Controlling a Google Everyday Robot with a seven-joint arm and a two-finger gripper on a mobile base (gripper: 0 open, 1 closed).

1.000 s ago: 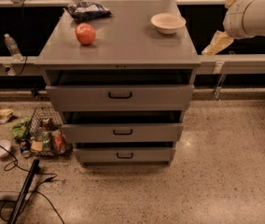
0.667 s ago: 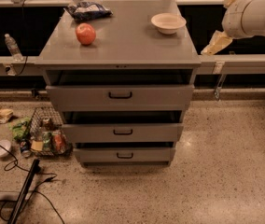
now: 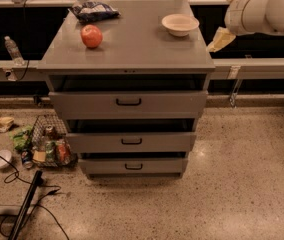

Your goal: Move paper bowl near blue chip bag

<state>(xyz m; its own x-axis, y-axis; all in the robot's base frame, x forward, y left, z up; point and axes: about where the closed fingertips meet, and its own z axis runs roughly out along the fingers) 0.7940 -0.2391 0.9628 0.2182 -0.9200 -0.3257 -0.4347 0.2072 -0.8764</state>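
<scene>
The paper bowl (image 3: 180, 24) is cream-white and stands upright at the back right of the grey cabinet top (image 3: 132, 49). The blue chip bag (image 3: 94, 10) lies wrinkled at the back left corner of the same top. A red apple (image 3: 91, 36) sits in front of the bag, to the bowl's left. My gripper (image 3: 223, 31) hangs on the white arm (image 3: 264, 13) just past the cabinet's right edge. It is to the right of the bowl, about level with it, apart from it and holding nothing.
The cabinet's three drawers (image 3: 128, 103) stand slightly pulled out. On the floor at the left are a wire basket of cans (image 3: 49, 146), a small white bowl (image 3: 1, 159), snack packets, and cables. A water bottle (image 3: 12, 48) stands on the left ledge.
My gripper has shifted a little to the left, closer to the cabinet's right edge and the bowl. The bowl, apple and bag have not moved.
</scene>
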